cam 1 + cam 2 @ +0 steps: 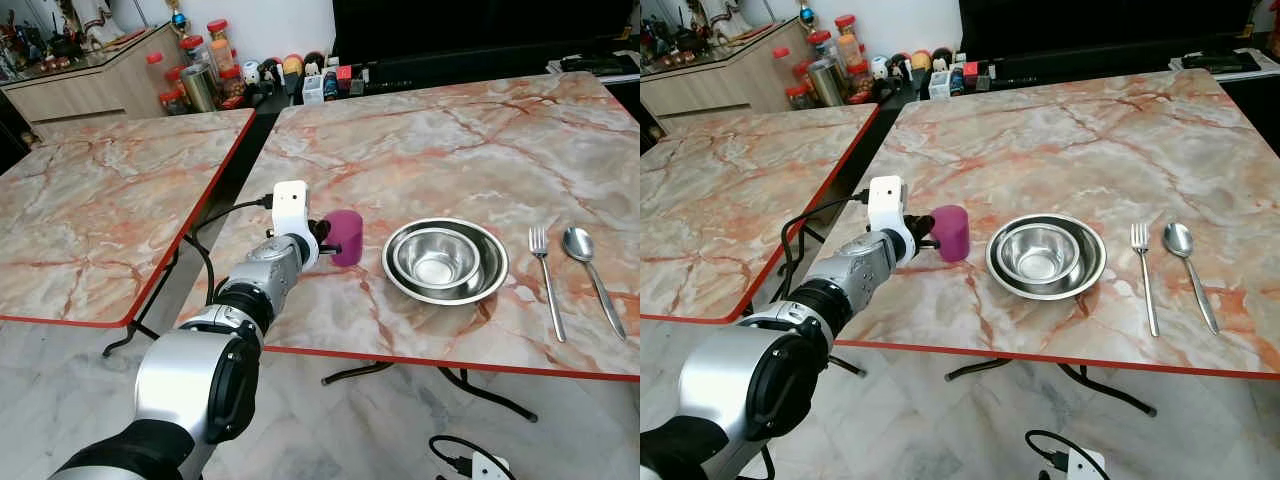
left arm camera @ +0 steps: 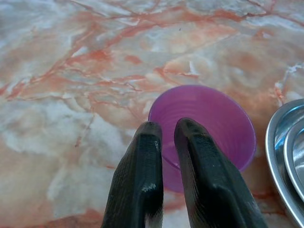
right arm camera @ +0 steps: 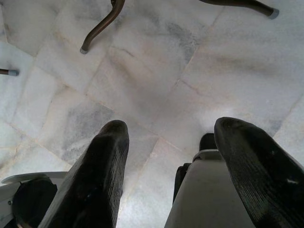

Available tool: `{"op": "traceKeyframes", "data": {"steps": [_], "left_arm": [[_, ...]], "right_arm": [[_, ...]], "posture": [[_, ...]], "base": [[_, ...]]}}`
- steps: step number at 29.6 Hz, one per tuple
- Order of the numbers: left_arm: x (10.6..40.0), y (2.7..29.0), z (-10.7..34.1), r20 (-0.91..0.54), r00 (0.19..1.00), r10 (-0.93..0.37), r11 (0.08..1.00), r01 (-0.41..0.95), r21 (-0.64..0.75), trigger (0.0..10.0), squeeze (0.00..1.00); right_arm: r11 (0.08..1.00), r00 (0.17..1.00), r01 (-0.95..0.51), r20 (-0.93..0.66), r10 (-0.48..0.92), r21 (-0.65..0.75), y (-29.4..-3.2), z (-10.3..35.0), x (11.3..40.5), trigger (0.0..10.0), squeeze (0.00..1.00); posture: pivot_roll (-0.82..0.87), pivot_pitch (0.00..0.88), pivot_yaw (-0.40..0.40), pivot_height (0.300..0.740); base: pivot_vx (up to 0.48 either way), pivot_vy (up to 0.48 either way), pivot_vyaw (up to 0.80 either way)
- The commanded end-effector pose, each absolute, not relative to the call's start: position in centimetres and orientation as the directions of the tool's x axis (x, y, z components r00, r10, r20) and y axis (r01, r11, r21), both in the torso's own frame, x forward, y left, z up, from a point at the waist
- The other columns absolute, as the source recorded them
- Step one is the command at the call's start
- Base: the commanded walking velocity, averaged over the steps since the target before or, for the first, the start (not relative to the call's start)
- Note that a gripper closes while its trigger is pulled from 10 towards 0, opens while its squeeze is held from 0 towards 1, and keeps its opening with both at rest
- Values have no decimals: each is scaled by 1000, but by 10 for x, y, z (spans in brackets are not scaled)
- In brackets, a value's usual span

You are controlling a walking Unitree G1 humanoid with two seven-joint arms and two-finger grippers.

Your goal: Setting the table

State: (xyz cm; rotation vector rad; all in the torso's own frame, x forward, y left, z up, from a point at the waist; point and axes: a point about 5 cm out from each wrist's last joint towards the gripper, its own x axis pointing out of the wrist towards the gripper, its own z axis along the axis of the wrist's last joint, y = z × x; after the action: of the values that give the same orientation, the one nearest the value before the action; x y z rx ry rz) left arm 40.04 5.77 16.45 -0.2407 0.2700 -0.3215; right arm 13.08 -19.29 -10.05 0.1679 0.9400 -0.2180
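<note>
One purple translucent plastic cup [image 1: 346, 236] was seen standing upright on the marble-patterned, red-edged worktop [image 1: 450, 150], just left of the bowls. The left pincer [image 2: 168, 142] was slightly open at the cup's near rim, one black finger [image 2: 140, 175] outside the wall and the other inside. Two round stainless steel bowls were counted: a smaller steel bowl [image 1: 437, 257] nested inside a wider steel bowl [image 1: 492, 270], near the worktop's front edge. One silver metal fork [image 1: 546, 280] and one silver metal spoon [image 1: 590, 262] were laid side by side to the right of the bowls, apart from them, the spoon outermost. A second marble-patterned worktop [image 1: 100, 200] was noted to the left, separated by a gap. The floor [image 3: 142, 80] was tiled in pale grey-white marble, with dark curved table legs [image 3: 102, 23] resting on it. Jars and small bottles [image 1: 205, 65] were clustered on the far side by a light wooden cabinet [image 1: 90, 85]. The right pincer [image 3: 168, 156] was hung idle over the floor, fingers released and spread wide.
</note>
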Motion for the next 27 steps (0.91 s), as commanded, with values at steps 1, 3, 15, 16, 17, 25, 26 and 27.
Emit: {"op": "traceKeyframes", "data": {"steps": [1, 3, 15, 16, 17, 25, 26, 27], "left_arm": [[405, 70, 173, -191, 930, -313, 929, 257, -268, 10000, 0], [409, 83, 183, -109, 953, -282, 935, 248, -254, 10000, 0], [400, 190, 182, 88, 996, 20, 999, -16, -52, 10000, 0], [398, 195, 181, 94, 995, 36, 998, -31, -49, 10000, 0], [398, 197, 181, 98, 994, 43, 998, -39, -47, 10000, 0], [338, 301, 127, 41, 918, 395, 911, -397, 114, 10000, 0], [330, 308, 119, 22, 903, 428, 895, -427, 128, 10000, 0], [321, 316, 111, 8, 885, 465, 875, -460, 152, 10000, 0]], "right_arm": [[963, 528, 261, -844, -90, 61, -185, -106, 119, 10000, 0], [965, 534, 256, -841, -89, 60, -186, -105, 123, 10000, 0], [973, 566, 226, -819, -90, 49, -194, -98, 143, 10000, 0], [974, 567, 223, -819, -89, 48, -194, -97, 144, 10000, 0], [974, 567, 222, -819, -89, 48, -194, -97, 144, 10000, 0], [981, 596, 187, -799, -80, 41, -198, -90, 163, 10000, 0], [983, 598, 181, -798, -79, 39, -199, -89, 165, 10000, 0], [984, 599, 176, -797, -77, 37, -199, -88, 166, 10000, 0]], "posture": [[-13, 0, 185, 740], [-14, 0, 173, 740], [17, 0, 121, 740], [17, 0, 121, 740], [17, 0, 121, 740], [53, 0, 58, 740], [55, 0, 51, 740], [58, 0, 47, 740]], "base": [[0, 0, 0], [0, 0, 0], [0, 0, 0], [0, 0, 0], [0, 0, 0], [0, 0, 0], [0, 0, 0], [0, 0, 0]]}}
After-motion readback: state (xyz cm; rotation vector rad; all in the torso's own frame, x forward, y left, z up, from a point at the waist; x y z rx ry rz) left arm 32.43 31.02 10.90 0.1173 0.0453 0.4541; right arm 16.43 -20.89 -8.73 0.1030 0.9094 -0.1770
